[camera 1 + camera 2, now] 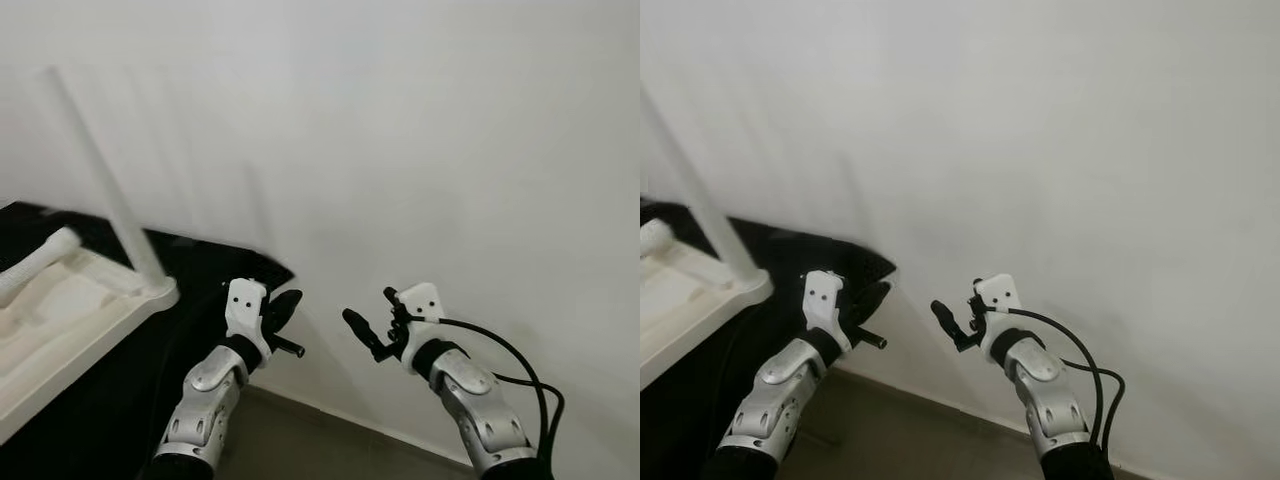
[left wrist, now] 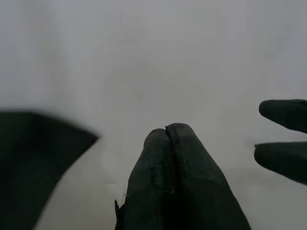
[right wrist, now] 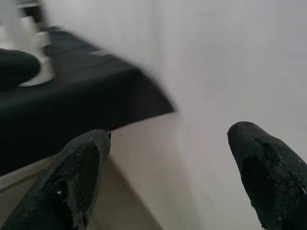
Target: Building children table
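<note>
A white children's table [image 1: 75, 335] lies upside down on a black-covered surface at the left. One white leg [image 1: 108, 185] stands up from its near corner. A second white leg [image 1: 40, 258] lies across the underside. My left gripper [image 1: 288, 302] hangs near the black surface's corner, shut with nothing between its fingers [image 2: 168, 143]. My right gripper [image 1: 368, 310] is a short way to its right, facing it, open and empty. In the right wrist view its two fingertips [image 3: 81, 167] stand wide apart.
A plain white wall [image 1: 420, 150] rises close in front of both arms. The black cloth [image 1: 205, 265] ends in a corner next to the left gripper. A strip of grey-brown floor [image 1: 310, 440] runs below, along the foot of the wall.
</note>
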`<state>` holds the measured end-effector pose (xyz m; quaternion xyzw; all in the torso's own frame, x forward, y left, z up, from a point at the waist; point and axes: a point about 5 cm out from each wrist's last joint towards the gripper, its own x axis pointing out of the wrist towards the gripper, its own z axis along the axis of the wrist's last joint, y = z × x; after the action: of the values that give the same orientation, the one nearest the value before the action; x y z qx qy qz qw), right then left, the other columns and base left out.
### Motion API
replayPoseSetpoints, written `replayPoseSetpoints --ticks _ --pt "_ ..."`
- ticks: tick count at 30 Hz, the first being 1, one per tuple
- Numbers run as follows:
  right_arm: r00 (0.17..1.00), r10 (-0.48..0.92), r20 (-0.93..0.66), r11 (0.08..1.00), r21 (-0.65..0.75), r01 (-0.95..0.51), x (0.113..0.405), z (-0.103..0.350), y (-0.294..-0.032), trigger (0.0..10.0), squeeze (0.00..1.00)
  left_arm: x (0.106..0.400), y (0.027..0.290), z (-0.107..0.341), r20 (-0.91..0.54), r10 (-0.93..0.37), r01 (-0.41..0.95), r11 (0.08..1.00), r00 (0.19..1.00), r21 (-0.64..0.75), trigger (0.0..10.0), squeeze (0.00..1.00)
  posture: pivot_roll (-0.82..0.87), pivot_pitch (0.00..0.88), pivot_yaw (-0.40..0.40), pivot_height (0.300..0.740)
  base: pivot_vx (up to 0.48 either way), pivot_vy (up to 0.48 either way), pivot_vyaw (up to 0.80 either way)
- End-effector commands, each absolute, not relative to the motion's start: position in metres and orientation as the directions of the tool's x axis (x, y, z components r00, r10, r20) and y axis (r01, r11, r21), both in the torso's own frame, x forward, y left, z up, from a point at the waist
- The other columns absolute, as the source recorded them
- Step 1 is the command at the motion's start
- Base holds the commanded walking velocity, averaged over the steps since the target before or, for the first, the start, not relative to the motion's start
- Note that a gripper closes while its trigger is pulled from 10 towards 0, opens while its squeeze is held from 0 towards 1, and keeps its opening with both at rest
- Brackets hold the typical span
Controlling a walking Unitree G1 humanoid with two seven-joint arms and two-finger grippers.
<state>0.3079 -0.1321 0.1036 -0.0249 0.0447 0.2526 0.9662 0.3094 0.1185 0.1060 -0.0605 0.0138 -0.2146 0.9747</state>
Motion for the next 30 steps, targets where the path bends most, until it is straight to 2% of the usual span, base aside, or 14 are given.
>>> replayPoseSetpoints --ticks 1,30 --pt "0.861 0.499 -0.101 0.865 -0.007 -0.502 0.3068 0.1029 -0.1282 10.0 0.00 0.3096 0.1232 0.1044 -0.012 -0.407 0.401 0.906 0.914 -0.136 10.0 0.00 -0.15 0.000 0.050 0.740 0.000 0.000 0.80" --pt "0.858 0.504 -0.100 0.863 0.005 -0.506 0.3074 0.1043 -0.1295 10.0 0.00 0.3100 0.1233 0.1069 -0.001 -0.408 0.404 0.903 0.913 -0.145 10.0 0.00 -0.16 0.000 0.048 0.740 0.000 0.000 0.80"
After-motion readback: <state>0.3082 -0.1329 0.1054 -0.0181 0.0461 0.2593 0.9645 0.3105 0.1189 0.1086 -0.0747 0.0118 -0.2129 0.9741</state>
